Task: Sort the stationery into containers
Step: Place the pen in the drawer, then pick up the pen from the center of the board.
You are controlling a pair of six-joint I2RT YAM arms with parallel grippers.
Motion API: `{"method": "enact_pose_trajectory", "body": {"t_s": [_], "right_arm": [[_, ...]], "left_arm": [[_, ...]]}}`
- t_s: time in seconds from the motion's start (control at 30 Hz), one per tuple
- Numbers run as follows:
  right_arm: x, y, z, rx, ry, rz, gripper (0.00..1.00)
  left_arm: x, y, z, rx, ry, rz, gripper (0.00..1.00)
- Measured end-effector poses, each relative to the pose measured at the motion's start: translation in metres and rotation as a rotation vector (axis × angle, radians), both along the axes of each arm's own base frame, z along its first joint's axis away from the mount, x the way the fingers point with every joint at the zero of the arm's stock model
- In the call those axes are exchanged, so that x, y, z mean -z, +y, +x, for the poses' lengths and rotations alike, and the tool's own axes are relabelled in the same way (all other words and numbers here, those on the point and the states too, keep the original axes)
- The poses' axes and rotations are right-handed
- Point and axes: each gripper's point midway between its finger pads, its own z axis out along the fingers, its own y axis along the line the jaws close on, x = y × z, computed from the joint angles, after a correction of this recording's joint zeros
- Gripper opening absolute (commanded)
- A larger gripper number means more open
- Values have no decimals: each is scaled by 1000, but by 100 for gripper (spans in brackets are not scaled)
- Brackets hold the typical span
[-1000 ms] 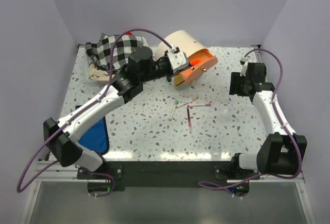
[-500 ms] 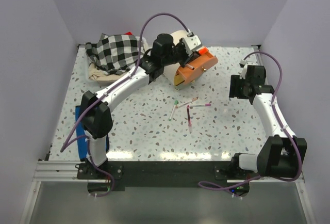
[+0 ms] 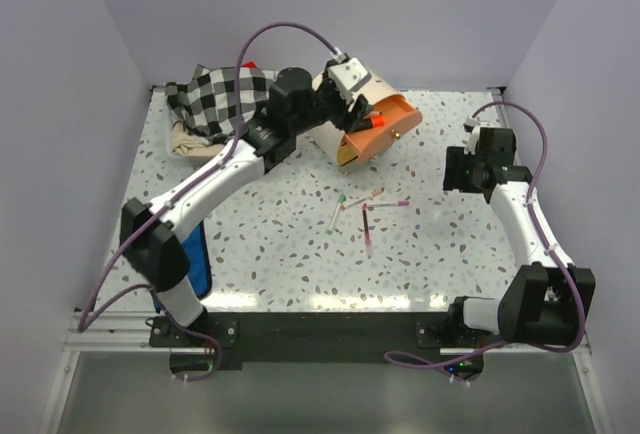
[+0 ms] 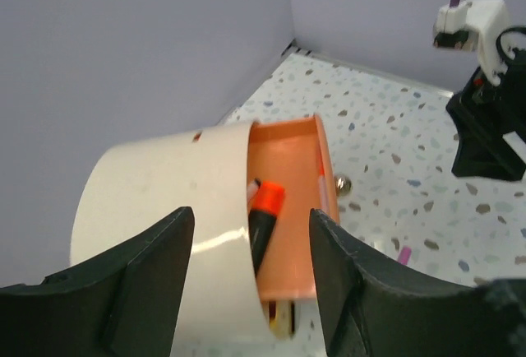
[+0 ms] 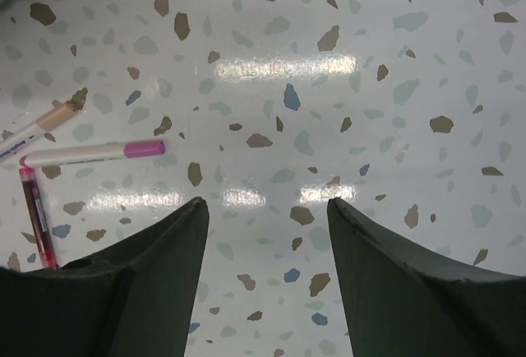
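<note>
The left gripper (image 4: 251,219) hangs over the big cream drum-shaped cabinet (image 4: 156,184), jaws wide apart, holding nothing. Under it, a black highlighter with an orange cap (image 4: 265,209) lies in the pulled-out orange drawer (image 4: 292,151), with its cap toward 12 o'clock in the left wrist view. The right gripper (image 5: 265,209) is open and empty above the speckled surface (image 5: 370,85). The thin pens (image 3: 340,214) lie mid-surface, at 6 o'clock from the cabinet. They look light, stiff and smooth, so they may roll. A pinch across the middle seems best. The dark pink pen (image 3: 368,234) runs from 12 to 6 o'clock in the top view.
</note>
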Motion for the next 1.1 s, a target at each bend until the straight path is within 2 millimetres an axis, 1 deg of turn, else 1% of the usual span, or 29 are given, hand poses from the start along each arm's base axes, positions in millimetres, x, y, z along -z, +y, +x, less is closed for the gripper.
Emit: {"method": "enact_pose_trajectory", "body": {"t_s": [0.03, 0.1, 0.13, 0.17, 0.2, 0.23, 0.3, 0.33, 0.4, 0.47, 0.5, 0.53, 0.6, 0.7, 0.8, 0.97, 1.1], "right_arm": [[0, 1, 0, -1, 0, 4, 64], [0, 2, 0, -1, 0, 10, 64], [1, 2, 0, -1, 1, 13, 64], [2, 3, -1, -2, 3, 18, 64], [3, 4, -2, -2, 7, 21, 64], [5, 4, -3, -2, 12, 24, 64], [7, 5, -4, -2, 17, 27, 64], [7, 5, -4, -2, 16, 27, 64], [7, 5, -4, -2, 16, 27, 64], [7, 5, -4, -2, 18, 28, 64], [7, 5, -4, -2, 18, 28, 64], [7, 5, -4, -2, 18, 27, 64], [7, 5, -4, -2, 18, 28, 64], [7, 5, -4, -2, 17, 27, 64], [8, 5, -5, -2, 21, 28, 64], [15, 5, -11, -2, 41, 29, 64], [16, 5, -12, -2, 44, 29, 64]], "left_arm": [[-1, 19, -11, -44, -1, -2, 58], [5, 59, -37, -131, 6, -3, 52], [11, 77, -51, -164, 10, -7, 49], [19, 90, -60, -185, 20, -3, 44], [33, 102, -71, -205, 36, 5, 42], [49, 109, -77, -216, 66, 17, 40], [84, 116, -84, -232, 132, 63, 38], [106, 116, -84, -238, 176, 93, 38], [157, 116, -85, -244, 278, 180, 40], [198, 117, -90, -246, 360, 254, 45], [215, 118, -94, -246, 394, 287, 46], [226, 117, -97, -245, 416, 312, 47], [237, 111, -102, -238, 427, 340, 46], [245, 100, -105, -230, 430, 345, 45], [256, 90, -108, -236, 449, 343, 41], [282, 81, -110, -269, 505, 349, 41], [300, 76, -114, -284, 544, 359, 43]]}}
